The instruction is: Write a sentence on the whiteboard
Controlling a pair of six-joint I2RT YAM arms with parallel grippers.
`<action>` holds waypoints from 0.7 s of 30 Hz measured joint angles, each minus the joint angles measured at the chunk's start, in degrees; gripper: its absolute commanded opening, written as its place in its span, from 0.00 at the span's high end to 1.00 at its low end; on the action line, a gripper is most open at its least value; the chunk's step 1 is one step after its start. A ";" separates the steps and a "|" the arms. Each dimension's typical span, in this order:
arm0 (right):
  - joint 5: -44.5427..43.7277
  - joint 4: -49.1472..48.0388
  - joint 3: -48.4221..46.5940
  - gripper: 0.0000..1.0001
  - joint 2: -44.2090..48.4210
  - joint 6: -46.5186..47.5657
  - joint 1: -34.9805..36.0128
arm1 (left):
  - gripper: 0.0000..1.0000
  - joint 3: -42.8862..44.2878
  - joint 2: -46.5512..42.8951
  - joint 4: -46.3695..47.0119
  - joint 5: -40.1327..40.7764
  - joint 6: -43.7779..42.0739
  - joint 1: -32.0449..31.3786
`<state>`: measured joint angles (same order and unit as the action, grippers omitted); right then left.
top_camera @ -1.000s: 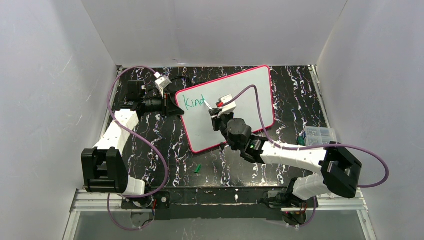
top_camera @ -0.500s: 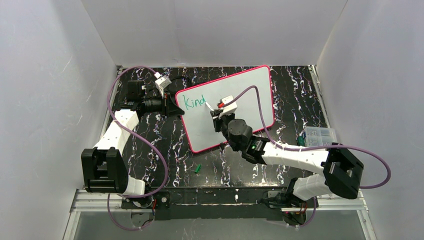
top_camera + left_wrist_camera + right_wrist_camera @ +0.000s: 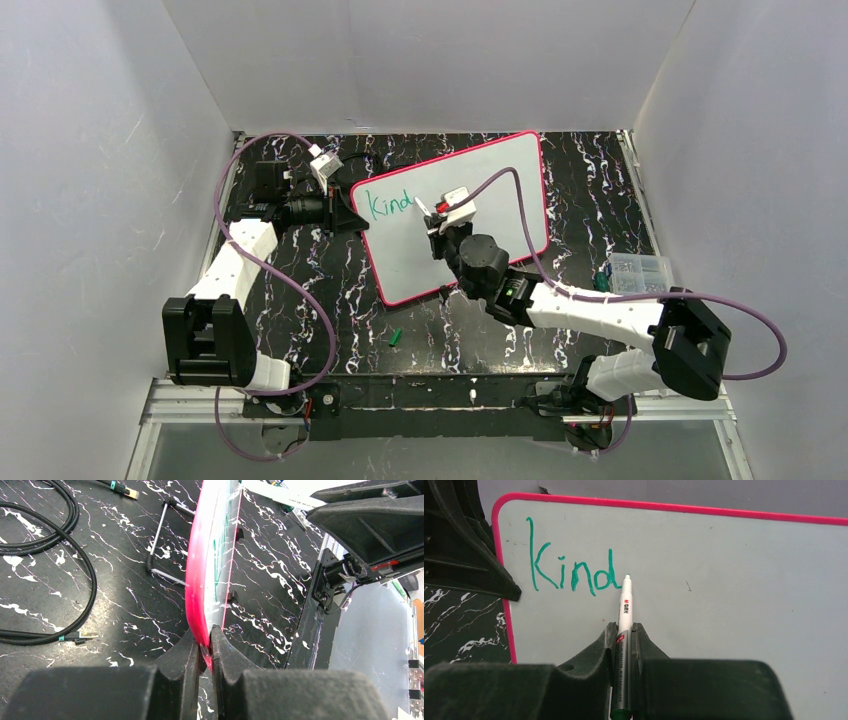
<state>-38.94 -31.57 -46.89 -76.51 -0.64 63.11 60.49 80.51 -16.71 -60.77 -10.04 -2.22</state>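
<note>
The whiteboard [image 3: 480,200] has a pink-red rim and stands tilted on the black marbled table. Green lettering reading "Kind" [image 3: 390,204] sits near its upper left; it also shows in the right wrist view [image 3: 574,570]. My left gripper [image 3: 206,639] is shut on the board's pink left edge [image 3: 200,580]. My right gripper [image 3: 624,630] is shut on a white marker [image 3: 624,610] with a green tip, whose tip is just right of the "d". In the top view the right gripper [image 3: 437,215] is over the board.
A green marker cap [image 3: 396,337] lies on the table in front of the board. A clear plastic box [image 3: 638,270] sits at the right edge. Black cables [image 3: 45,525] and a wire board stand [image 3: 160,540] lie behind the board.
My right gripper has moved a little right and up with the marker, and the "d" now ends in a finishing stroke. The left arm has not moved.
</note>
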 measured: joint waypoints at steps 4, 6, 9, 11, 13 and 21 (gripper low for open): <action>0.00 -0.37 -1.07 0.99 -0.68 1.18 -0.04 | 1.00 0.02 -0.02 -0.02 -0.02 0.00 0.00; 0.04 -0.48 -1.25 0.99 -1.05 1.44 -0.04 | 1.00 0.02 -0.04 -0.02 -0.02 -0.02 0.00; 0.04 -0.74 -1.29 0.99 -1.75 1.77 -0.04 | 1.00 0.02 -0.04 -0.02 0.09 -0.02 0.00; -0.02 -1.09 -1.33 0.99 -2.01 1.99 -0.04 | 1.00 0.02 -0.04 -0.02 0.15 0.00 0.02; -0.09 -1.31 -1.33 0.99 -2.08 2.03 -0.02 | 1.00 0.02 -0.04 -0.02 0.13 0.00 0.00; -0.11 -1.40 -0.37 0.99 -1.70 0.31 -0.02 | 1.00 0.02 -0.04 -0.02 0.15 0.00 0.00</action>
<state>-39.05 -32.97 -47.27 -78.22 -0.34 63.09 60.51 80.47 -16.73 -60.62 -10.04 -2.22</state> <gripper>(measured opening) 0.187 0.076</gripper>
